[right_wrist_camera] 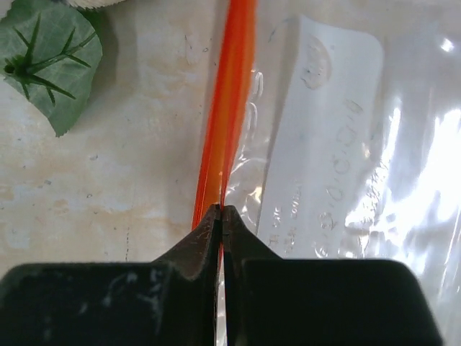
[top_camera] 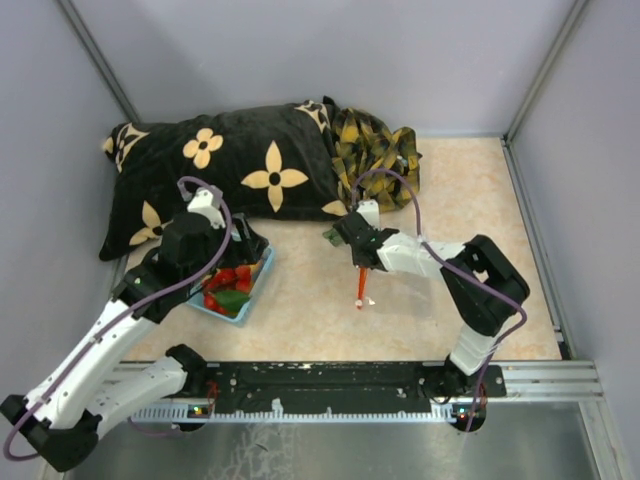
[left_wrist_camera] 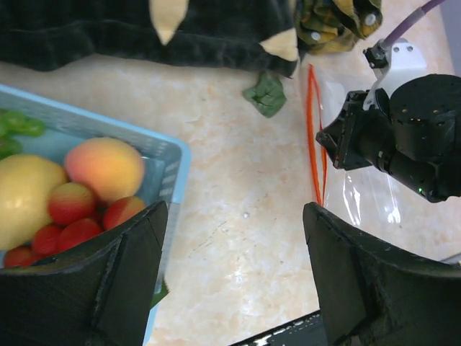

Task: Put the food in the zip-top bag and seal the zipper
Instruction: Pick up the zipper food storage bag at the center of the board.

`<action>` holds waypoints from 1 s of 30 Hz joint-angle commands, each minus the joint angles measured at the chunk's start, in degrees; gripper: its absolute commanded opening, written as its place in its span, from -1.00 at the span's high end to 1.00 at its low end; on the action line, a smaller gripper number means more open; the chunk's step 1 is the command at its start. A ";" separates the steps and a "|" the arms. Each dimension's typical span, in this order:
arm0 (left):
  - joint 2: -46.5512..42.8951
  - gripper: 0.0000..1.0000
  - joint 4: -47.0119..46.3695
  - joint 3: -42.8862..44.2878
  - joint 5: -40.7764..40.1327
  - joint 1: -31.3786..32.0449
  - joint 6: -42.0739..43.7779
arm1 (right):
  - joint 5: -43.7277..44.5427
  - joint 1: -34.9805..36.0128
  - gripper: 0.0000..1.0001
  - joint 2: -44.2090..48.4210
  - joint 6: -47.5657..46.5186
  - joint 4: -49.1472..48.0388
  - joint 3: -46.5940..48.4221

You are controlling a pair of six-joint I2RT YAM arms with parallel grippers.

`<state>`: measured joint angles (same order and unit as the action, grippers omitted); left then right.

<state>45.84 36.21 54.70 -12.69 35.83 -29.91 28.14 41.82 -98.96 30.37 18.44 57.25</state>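
Right gripper (right_wrist_camera: 222,210): jaws closed down to a narrow pinch on the zipper (right_wrist_camera: 229,101), partway along the red-orange strip. The zip-top bag (right_wrist_camera: 346,166) lies flat on the table (top_camera: 310,310), right of the strip in the right wrist view, with a whitish printed panel on the clear film. The bag body looks empty. Whether the mouth is parted or pressed together I cannot tell, as the strip is seen edge-on.

Left gripper (left_wrist_camera: 234,245): jaws spread wide and holding nothing. It hangs over the bare table just beside the right rim of the light-blue basket (left_wrist_camera: 173,155).

Food (left_wrist_camera: 79,194): nearly all of it is in the basket.
- An orange-yellow fruit (left_wrist_camera: 104,169) is near the rim.
- A yellow fruit (left_wrist_camera: 25,198) sits left of it.
- Red berries (left_wrist_camera: 72,203) are bunched in front.
- Green pieces lie at the far left edge.
- One green leaf (right_wrist_camera: 50,65) lies loose on the table, close to the far end of the zipper and not touching it.

Behind the leaf is a black pillow (top_camera: 220,170) with cream flowers. A plaid cloth (top_camera: 375,145) is bunched against the pillow's right end.
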 commanded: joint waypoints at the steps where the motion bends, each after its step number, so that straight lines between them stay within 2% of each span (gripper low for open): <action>1: 3.63 -0.64 -9.84 -1.90 8.34 -0.30 1.81 | 0.27 -0.34 1.00 6.80 -1.49 -2.24 -0.88; 7: 9.58 -0.64 -17.30 -4.69 15.31 -0.33 -0.18 | -5.71 0.69 1.00 13.95 -5.25 -6.83 -3.47; 13: 15.66 -0.62 -28.06 -9.26 23.52 -0.31 -6.11 | -6.76 3.58 1.00 20.36 -6.77 -9.99 -4.15; 18: 20.67 -0.55 -33.54 -10.38 28.47 -0.24 -9.90 | -9.29 5.33 1.00 23.86 -7.45 -12.54 -4.88; 26: 26.83 -0.54 -40.09 -9.35 30.61 -0.21 -11.97 | -12.11 8.04 1.00 24.72 -8.57 -15.11 -5.36; 30: 29.14 -0.52 -40.66 -8.54 28.78 -0.24 -11.57 | -13.35 8.44 1.00 24.99 -8.73 -16.07 -5.97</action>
<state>73.30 -0.49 44.51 16.08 35.83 -40.97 16.10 49.56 -76.18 22.55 6.74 51.57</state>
